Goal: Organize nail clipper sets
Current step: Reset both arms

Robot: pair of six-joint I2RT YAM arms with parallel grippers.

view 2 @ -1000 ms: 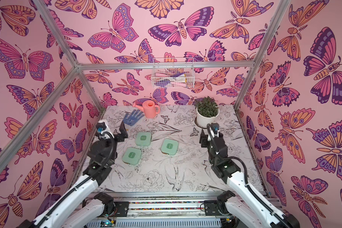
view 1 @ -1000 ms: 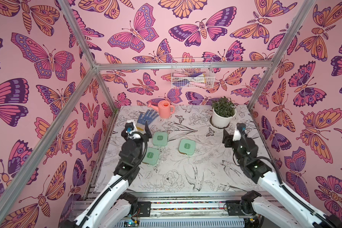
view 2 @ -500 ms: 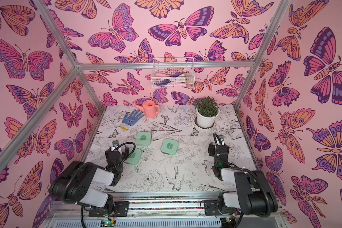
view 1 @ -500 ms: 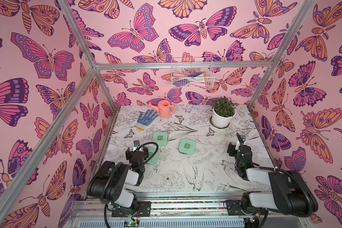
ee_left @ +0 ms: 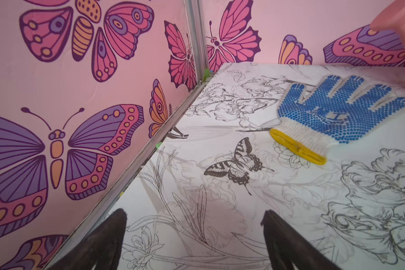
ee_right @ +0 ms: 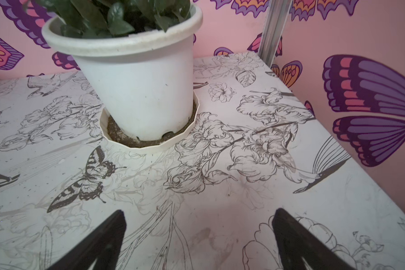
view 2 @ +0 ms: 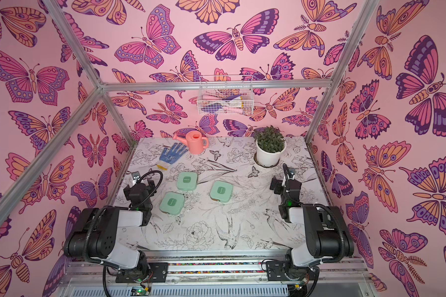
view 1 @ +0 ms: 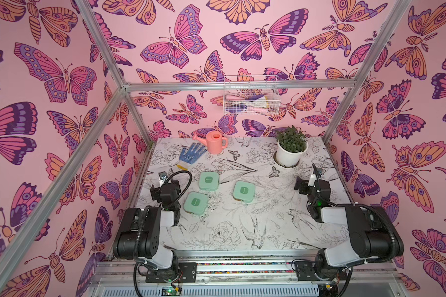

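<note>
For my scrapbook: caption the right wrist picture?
Open right gripper facing a white potted plant on the flowery table.

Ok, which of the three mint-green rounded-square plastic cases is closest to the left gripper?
The front-left mint-green case, nearest the robot's base, beside the left gripper; the back case and right case lie farther off.

Blk/wht arms (view 1: pixel 162 218), blk cables (view 1: pixel 190 178).

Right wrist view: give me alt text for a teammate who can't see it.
A white plastic plant pot with dark green leaves stands in a shallow cream saucer on the flower-printed white tabletop. Nearer the camera, the right claw is open, holding nothing.
</note>
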